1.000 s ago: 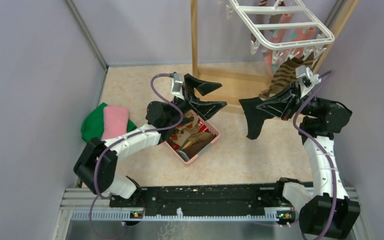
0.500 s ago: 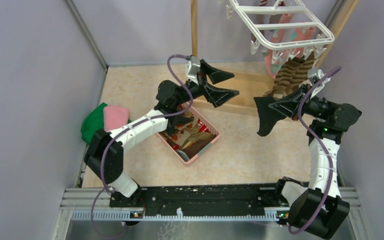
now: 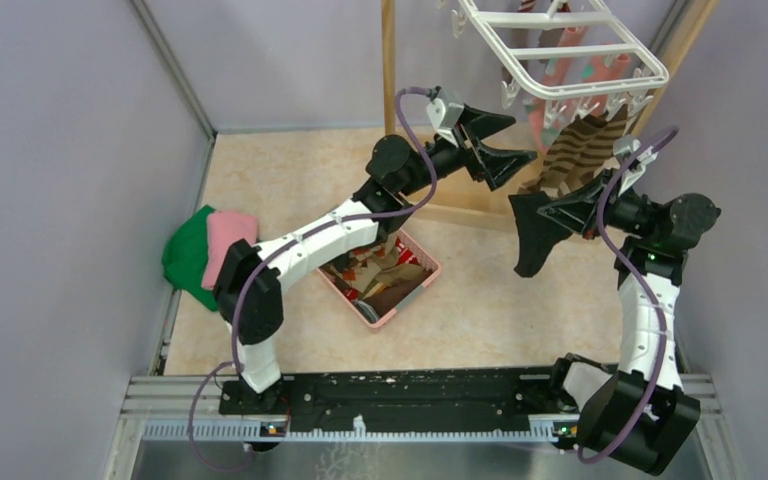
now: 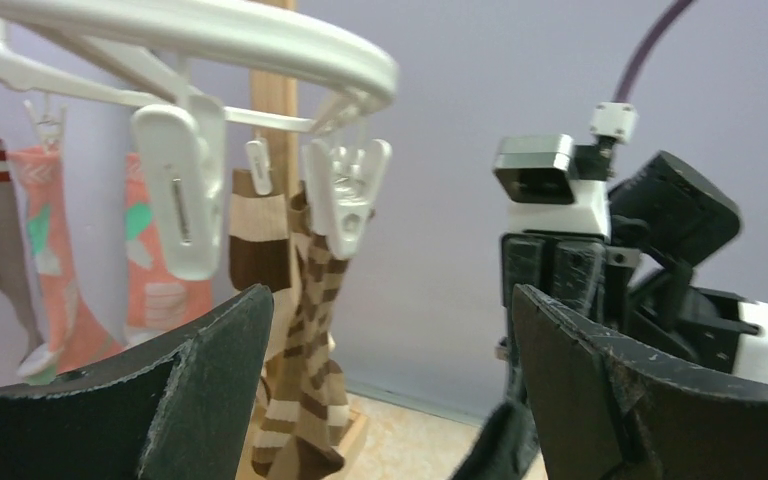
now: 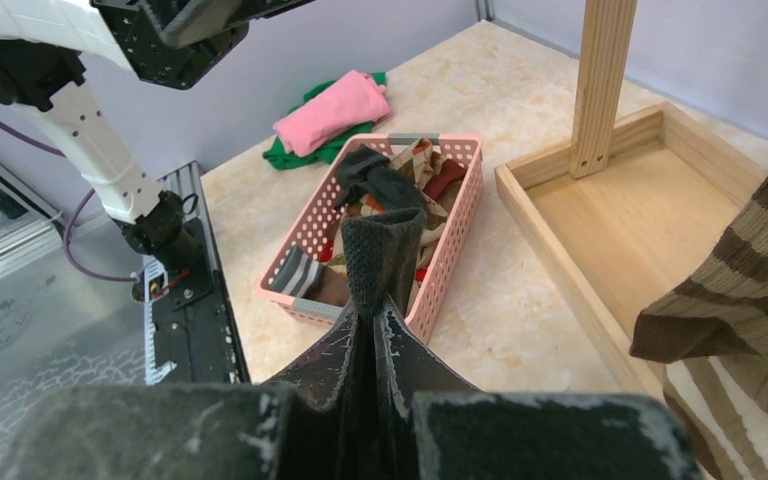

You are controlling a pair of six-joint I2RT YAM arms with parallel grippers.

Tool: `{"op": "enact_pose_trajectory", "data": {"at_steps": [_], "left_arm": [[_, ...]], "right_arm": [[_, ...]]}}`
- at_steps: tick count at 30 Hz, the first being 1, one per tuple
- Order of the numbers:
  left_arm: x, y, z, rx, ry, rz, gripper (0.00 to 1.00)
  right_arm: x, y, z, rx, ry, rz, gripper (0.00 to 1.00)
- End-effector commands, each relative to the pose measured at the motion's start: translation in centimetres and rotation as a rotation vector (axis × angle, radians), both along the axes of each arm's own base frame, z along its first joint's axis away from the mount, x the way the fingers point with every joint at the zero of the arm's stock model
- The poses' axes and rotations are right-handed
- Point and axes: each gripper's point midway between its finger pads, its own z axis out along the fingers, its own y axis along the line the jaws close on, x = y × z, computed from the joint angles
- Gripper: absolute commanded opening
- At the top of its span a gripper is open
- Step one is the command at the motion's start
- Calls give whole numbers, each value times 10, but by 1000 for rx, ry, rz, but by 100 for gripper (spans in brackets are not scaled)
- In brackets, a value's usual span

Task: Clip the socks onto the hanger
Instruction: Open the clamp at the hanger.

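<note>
The left gripper [image 3: 522,140] has swung up to the hanger [image 3: 570,50], jaws wide and empty, while the right gripper [image 3: 545,212] pinches the black sock [image 3: 530,245] aloft beside the hung striped socks [image 3: 575,150].

No legible text, label, brand, number or sign found. Checked hanger [image 4: 260,35], socks [image 4: 305,330], pink basket [image 5: 455,215], arm casings [image 3: 310,245]: surfaces unmarked or too blurred to read.
</note>
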Motion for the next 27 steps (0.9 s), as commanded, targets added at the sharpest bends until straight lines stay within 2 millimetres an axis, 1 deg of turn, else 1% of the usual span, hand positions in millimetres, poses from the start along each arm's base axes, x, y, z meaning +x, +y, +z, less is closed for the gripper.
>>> {"op": "enact_pose_trajectory", "data": {"at_steps": [1, 2, 5, 7, 8, 10, 12, 14, 20, 24, 27], "left_arm": [[21, -11, 14, -31, 2, 85, 94], [23, -15, 18, -36, 1, 86, 94], [28, -27, 20, -26, 3, 97, 94], [29, -32, 21, -24, 0, 102, 94], [29, -34, 22, -22, 1, 105, 94], [31, -37, 23, -20, 1, 121, 94], [34, -39, 25, -18, -5, 146, 95], [35, -41, 28, -20, -10, 156, 95], [35, -49, 37, -31, -29, 185, 95], [42, -54, 39, -30, -16, 208, 92], [48, -55, 40, -35, -11, 241, 89]], "right_arm": [[3, -4, 4, -25, -46, -3, 0], [4, -4, 3, -25, -43, -2, 0], [5, -4, 1, -24, -35, 5, 0], [6, -6, 0, -29, -39, 12, 0], [5, -5, -4, -4, 16, 17, 0], [4, -4, -3, -11, -9, 20, 0], [2, -3, 1, -26, -56, 33, 0], [1, -3, 3, -23, -57, 41, 0], [4, -4, -4, -13, -33, 42, 0], [3, -4, -4, -14, -36, 43, 0], [2, -4, -4, -14, -36, 44, 0]]}}
